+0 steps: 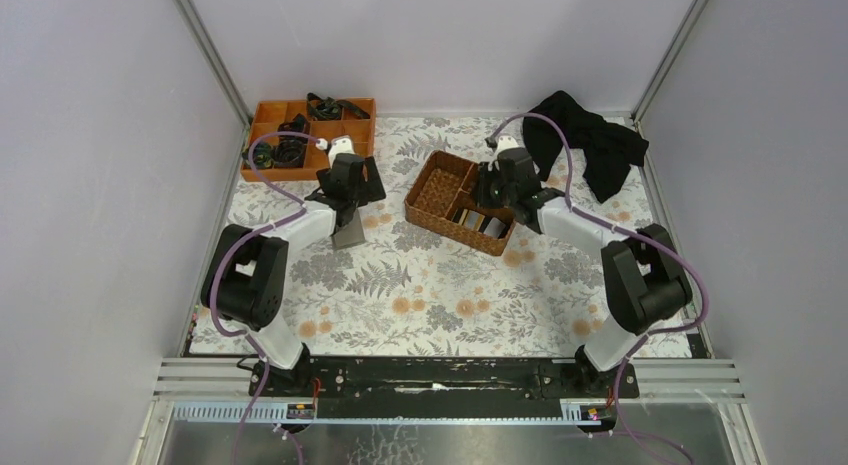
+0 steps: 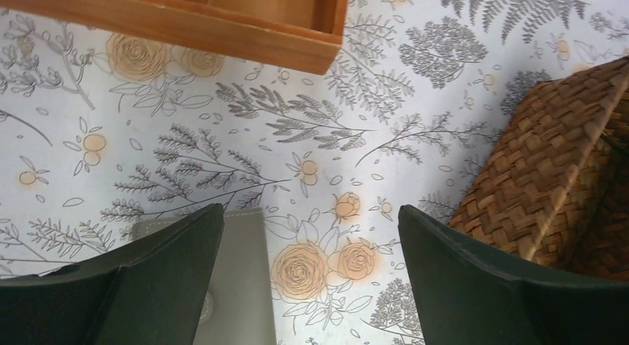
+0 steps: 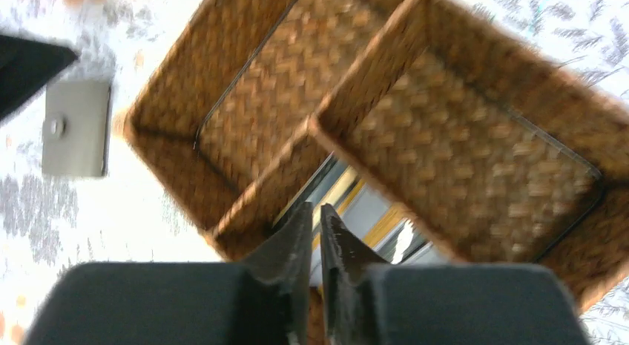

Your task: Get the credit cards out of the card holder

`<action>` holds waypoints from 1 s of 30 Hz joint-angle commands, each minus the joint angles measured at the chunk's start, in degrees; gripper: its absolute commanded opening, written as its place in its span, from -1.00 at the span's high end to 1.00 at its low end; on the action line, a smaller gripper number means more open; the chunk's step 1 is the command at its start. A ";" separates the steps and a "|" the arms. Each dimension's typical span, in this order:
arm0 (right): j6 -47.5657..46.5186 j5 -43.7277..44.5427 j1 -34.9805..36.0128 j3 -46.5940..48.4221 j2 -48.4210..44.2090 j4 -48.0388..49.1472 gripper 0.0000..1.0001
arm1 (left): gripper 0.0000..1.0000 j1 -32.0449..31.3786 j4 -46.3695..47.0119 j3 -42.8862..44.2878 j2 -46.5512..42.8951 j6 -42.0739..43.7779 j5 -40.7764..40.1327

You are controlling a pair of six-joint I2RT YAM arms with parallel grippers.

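Note:
The card holder (image 1: pixel 348 231) lies shut on the flowered cloth, a pale grey wallet with a snap; it also shows in the left wrist view (image 2: pixel 234 286) and the right wrist view (image 3: pixel 74 127). My left gripper (image 1: pixel 350 200) hovers just above it, wide open (image 2: pixel 311 219); its left finger covers part of the wallet and nothing sits between the jaws. Several credit cards (image 1: pixel 478 223) lie in the near compartment of the wicker basket (image 1: pixel 436 165), blurred in the right wrist view (image 3: pixel 374 211). My right gripper (image 1: pixel 492 190) hangs over them, its jaws (image 3: pixel 315 211) a thin slit apart and empty.
An orange divided tray (image 1: pixel 262 135) (image 2: pixel 222 30) with black clutter stands at the back left, its corner close ahead of the left gripper. The wicker basket's wall (image 2: pixel 549 189) is just right of the left gripper. A black cloth (image 1: pixel 590 145) lies at the back right.

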 commanded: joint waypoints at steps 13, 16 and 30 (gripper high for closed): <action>3.20 9.92 0.44 0.31 3.75 -7.37 0.95 | -1.00 1.21 -4.56 -3.29 -0.56 -5.88 1.24; 4.56 11.25 -0.94 2.10 5.77 -6.20 0.95 | -1.00 1.79 -3.50 -7.19 -2.74 -6.66 1.58; -1.10 1.07 4.56 -3.93 -6.16 -1.90 0.57 | -1.00 1.75 -5.02 -13.39 -8.23 -11.32 -9.31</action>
